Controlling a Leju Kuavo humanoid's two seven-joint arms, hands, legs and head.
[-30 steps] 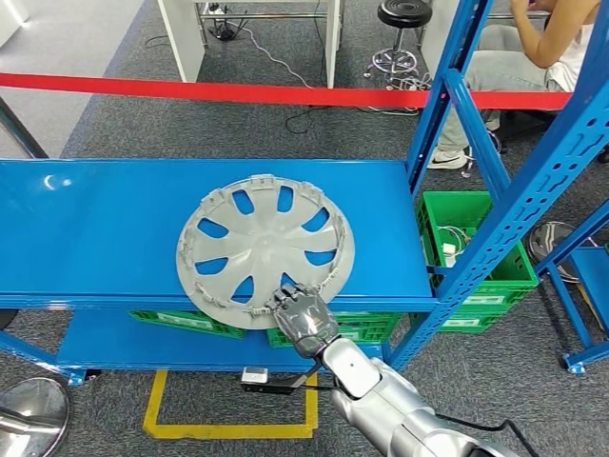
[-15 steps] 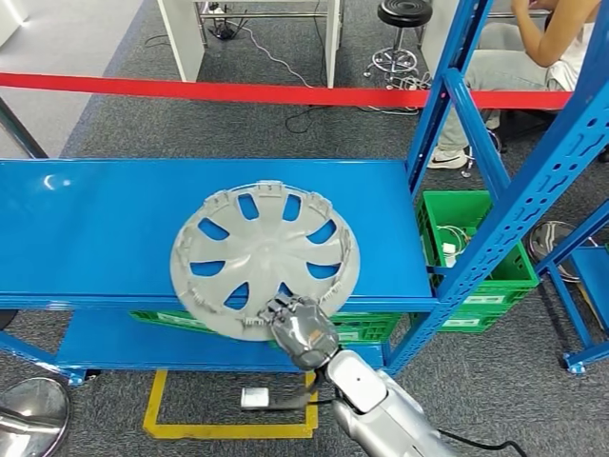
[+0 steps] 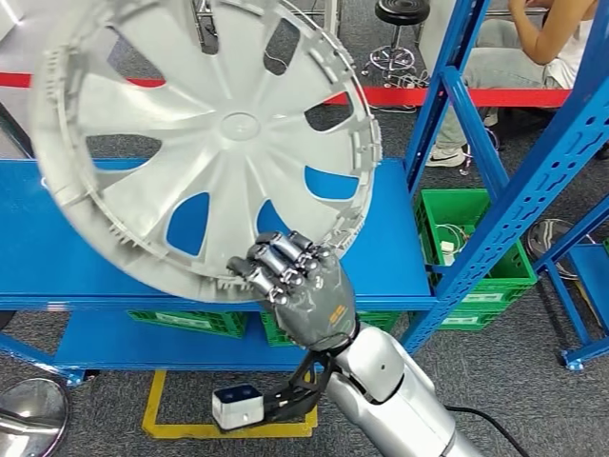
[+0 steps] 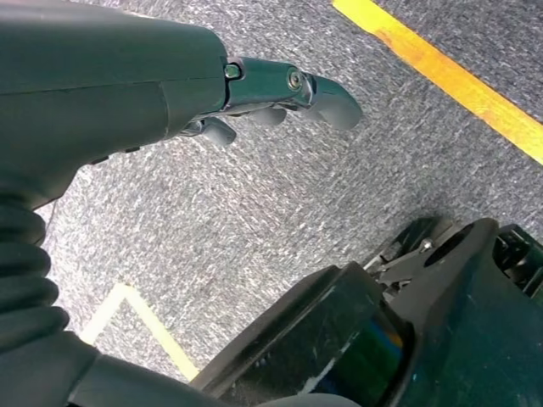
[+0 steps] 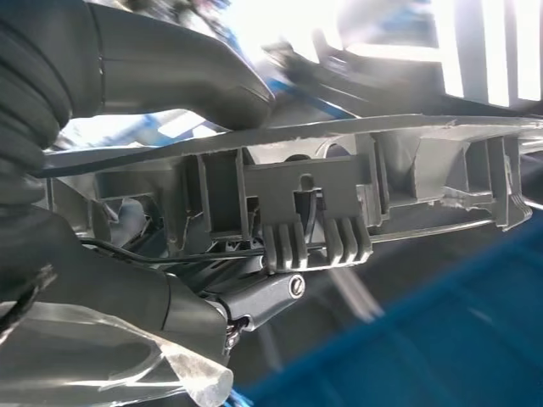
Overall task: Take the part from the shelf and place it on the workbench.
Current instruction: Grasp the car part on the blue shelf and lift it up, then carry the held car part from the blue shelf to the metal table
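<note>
Blue shelf [image 3: 65, 238] behind; my right hand [image 3: 305, 300] grasping hubcap [image 3: 208, 143] rim at 5 o'clock, tilted. Left hand [image 4: 211, 85] released over carpet.

My right arm [image 3: 391, 395] reaches up and forward from the lower right, silver forearm angled toward the middle. Its robot hand [image 3: 305, 295] grips the rim of the part [image 3: 215, 133], dark fingers [image 3: 276, 262] curled over the edge; in the wrist view the thumb [image 5: 173, 64] lies on one face and a finger [image 5: 256, 301] under the other. My left robot hand [image 4: 256, 93] hangs down, fingers apart, holding nothing.
</note>
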